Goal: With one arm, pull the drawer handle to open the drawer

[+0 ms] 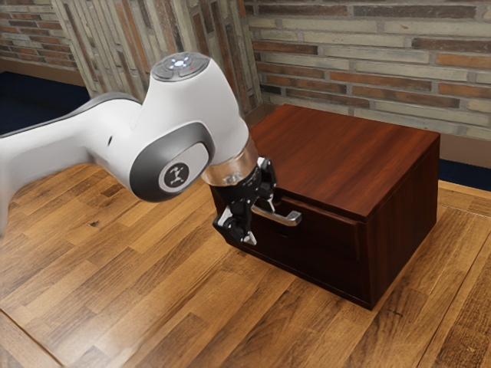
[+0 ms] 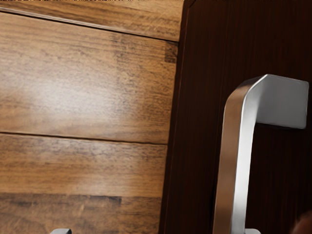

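Straddling the silver handle (image 1: 282, 217) at the exterior view's centre, the gripper (image 1: 253, 203) had its fingers spread apart, not pinching; the bar's long axis ran rightward along the drawer (image 1: 326, 238) front.

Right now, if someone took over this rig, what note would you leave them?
The gripper is open at the handle, at the end nearer the arm; the bar sits between the fingers, not clamped.
The handle is a silver bar on the drawer front of the dark wooden cabinet.
Done: hand placed at the handle.
Left: close on the handle and pull; the drawer front looks flush, not yet opened.
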You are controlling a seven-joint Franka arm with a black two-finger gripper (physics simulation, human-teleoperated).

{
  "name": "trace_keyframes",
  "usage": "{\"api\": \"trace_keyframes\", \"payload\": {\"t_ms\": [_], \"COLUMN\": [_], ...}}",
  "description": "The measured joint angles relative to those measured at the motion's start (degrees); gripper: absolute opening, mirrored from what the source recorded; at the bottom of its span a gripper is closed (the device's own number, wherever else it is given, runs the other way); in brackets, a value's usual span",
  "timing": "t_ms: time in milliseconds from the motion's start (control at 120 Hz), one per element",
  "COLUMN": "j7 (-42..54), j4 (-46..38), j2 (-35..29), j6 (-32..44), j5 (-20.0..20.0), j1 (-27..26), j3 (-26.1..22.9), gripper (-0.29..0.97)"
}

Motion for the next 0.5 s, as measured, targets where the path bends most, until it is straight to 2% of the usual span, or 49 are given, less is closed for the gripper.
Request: {"api": "trace_keyframes", "payload": {"t_ms": [500], "j7": [0.53], "j4": [-3.23], "j2": [-2.73], "j6": [-0.19], "j5": [-0.04], "j1": [-0.14], "j3": [0.82], "gripper": [0.3]}}
